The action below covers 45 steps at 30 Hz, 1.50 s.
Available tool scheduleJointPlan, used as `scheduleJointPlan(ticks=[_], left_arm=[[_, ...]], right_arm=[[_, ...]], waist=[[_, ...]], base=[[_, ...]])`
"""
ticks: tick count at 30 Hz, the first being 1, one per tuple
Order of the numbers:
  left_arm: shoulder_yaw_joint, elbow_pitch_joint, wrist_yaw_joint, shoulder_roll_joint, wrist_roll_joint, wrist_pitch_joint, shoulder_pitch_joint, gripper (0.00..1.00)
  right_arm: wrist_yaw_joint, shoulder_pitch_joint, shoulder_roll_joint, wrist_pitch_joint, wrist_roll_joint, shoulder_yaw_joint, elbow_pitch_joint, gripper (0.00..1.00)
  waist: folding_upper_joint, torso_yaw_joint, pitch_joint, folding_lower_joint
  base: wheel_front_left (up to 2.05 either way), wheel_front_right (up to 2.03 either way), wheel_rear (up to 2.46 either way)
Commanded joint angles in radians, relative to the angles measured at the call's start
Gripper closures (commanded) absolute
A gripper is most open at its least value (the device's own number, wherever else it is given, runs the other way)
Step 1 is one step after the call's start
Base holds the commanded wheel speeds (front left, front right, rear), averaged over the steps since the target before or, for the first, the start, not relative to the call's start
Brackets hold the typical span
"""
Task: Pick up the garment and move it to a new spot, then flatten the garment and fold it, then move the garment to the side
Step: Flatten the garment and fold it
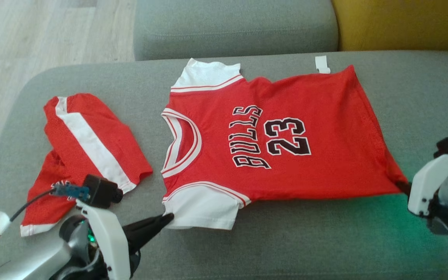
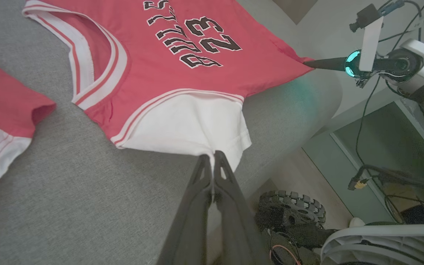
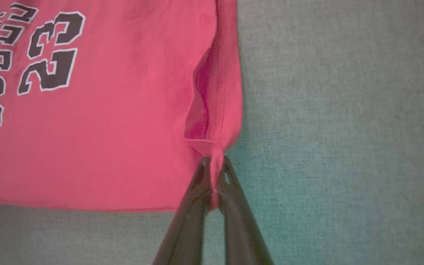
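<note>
Low at the left of the head view, the left gripper (image 1: pixel 168 217) has its dark fingers pressed together on the lower edge of the white sleeve (image 1: pixel 204 212) of the red jersey (image 1: pixel 286 128). At the right edge, the right gripper (image 1: pixel 403 187) pinches the jersey's hem corner, with fabric bunched between its closed fingers. Number side up, the jersey lies spread across the middle of the grey sofa seat (image 1: pixel 286 241), drawn out between both grippers. To its left, apart from it, lie red shorts (image 1: pixel 88 147) with a white stripe.

The jersey (image 1: pixel 305 128) lies on the cushion (image 1: pixel 286 245), shorts (image 1: pixel 91 144) to its left.
</note>
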Motion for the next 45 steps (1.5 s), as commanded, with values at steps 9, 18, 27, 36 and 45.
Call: scheduleJointPlan(ticks=[9, 18, 27, 36, 45], left_arm=[[0.106, -0.001, 0.002, 0.039, 0.028, -0.004, -0.169, 1.00], [0.110, 0.117, -0.034, 0.004, 0.076, 0.048, -0.341, 1.00], [0.050, 0.238, -0.048, -0.043, 0.101, 0.085, -0.486, 1.00], [0.008, 0.361, -0.048, -0.085, 0.132, -0.024, -0.602, 0.00], [0.171, 0.512, -0.034, -0.228, 0.106, -0.405, -0.566, 0.00]], right_arm=[[-0.001, -0.099, -0.006, 0.054, -0.085, -0.101, -0.133, 1.00], [-0.001, -0.220, 0.029, 0.115, -0.237, -0.167, -0.153, 1.00], [-0.001, -0.309, 0.062, 0.114, -0.333, -0.182, -0.122, 1.00], [-0.001, -0.383, 0.069, 0.019, -0.394, -0.160, -0.077, 0.00], [-0.001, -0.361, 0.164, -0.491, -0.393, -0.191, -0.108, 0.00]], waist=[[-0.0001, -0.005, 0.099, 0.0001], [-0.0001, 0.005, 0.221, 0.0001], [-0.0001, 0.018, 0.301, 0.0001], [-0.0001, 0.020, 0.344, 0.0001], [-0.0001, 0.015, 0.268, 0.0001]], base=[[0.00, 0.00, 0.00], [0.00, 0.00, 0.00], [0.00, 0.00, 0.00], [0.00, 0.00, 0.00], [0.00, 0.00, 0.00]])
